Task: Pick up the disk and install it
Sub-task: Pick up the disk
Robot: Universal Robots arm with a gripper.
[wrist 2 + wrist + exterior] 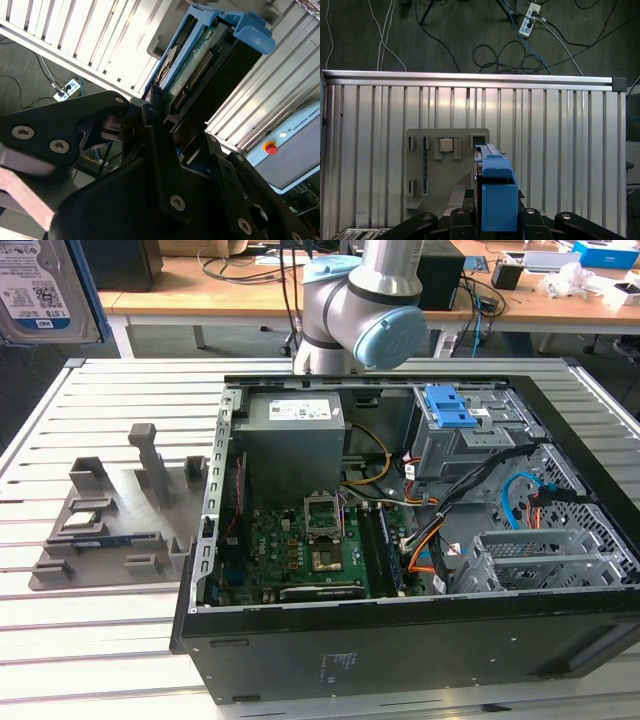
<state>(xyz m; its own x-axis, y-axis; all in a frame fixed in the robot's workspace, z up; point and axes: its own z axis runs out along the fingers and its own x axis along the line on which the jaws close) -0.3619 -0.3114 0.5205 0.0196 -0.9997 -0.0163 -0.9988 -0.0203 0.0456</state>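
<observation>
A: Where was the disk (495,192)?
B: Aloft, one end clamped in the gripper (496,222); blue carrier (252,32) round it; well above the table (560,150) and tray (417,170).
A: How would it handle?
B: Stiff, dense, shock-shy, I judged; better held by the metal flanks, since the plastic carrier would flex.

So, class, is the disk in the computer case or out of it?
Out. The gripper holds the disk over the slatted table in the first wrist view, apart from the open computer case.
</observation>
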